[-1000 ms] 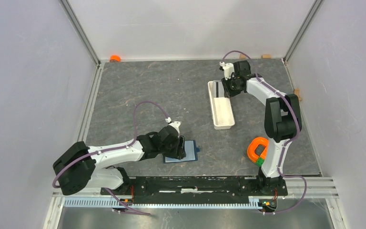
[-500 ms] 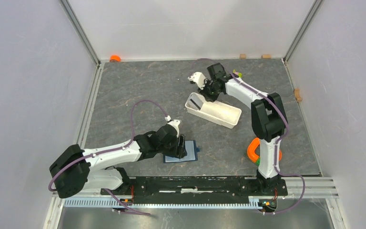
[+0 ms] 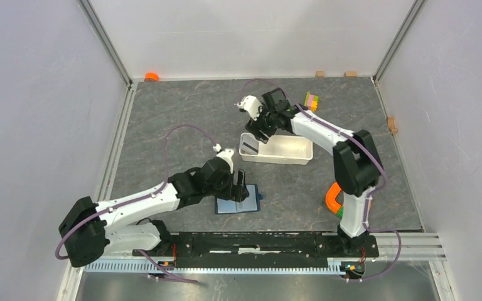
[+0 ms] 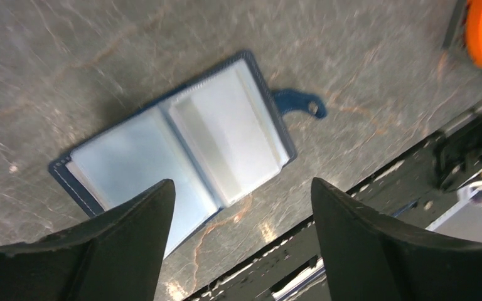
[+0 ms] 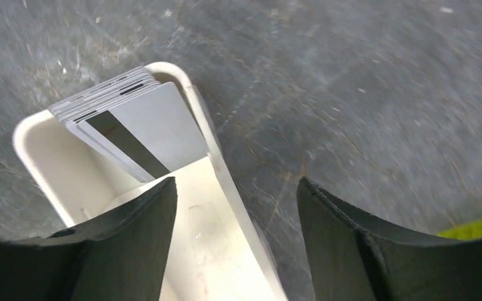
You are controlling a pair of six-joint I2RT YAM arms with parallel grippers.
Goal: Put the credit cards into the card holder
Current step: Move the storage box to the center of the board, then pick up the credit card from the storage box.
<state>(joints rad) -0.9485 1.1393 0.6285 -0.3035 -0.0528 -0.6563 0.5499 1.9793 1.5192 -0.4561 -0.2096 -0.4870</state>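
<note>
Grey cards point(image 5: 138, 125) in tray point(image 5: 50, 169), wallet point(image 4: 176, 150) open

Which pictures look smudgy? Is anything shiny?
Left wrist view: the table looks smeared, the card holder is a bit soft, and its clear pockets catch pale glare. Right wrist view: the table is smeared too, the credit cards are sharper, and the dark fingers are out of focus. Top view: sharp and evenly lit.

No lettering to read anywhere. The credit cards point(image 5: 154, 119) in the white tray point(image 5: 50, 169) show plain grey faces and one dark stripe, no print legible. The open card holder point(image 4: 182, 150) shows blank, cloudy pockets, and both wrist views are blurred.
</note>
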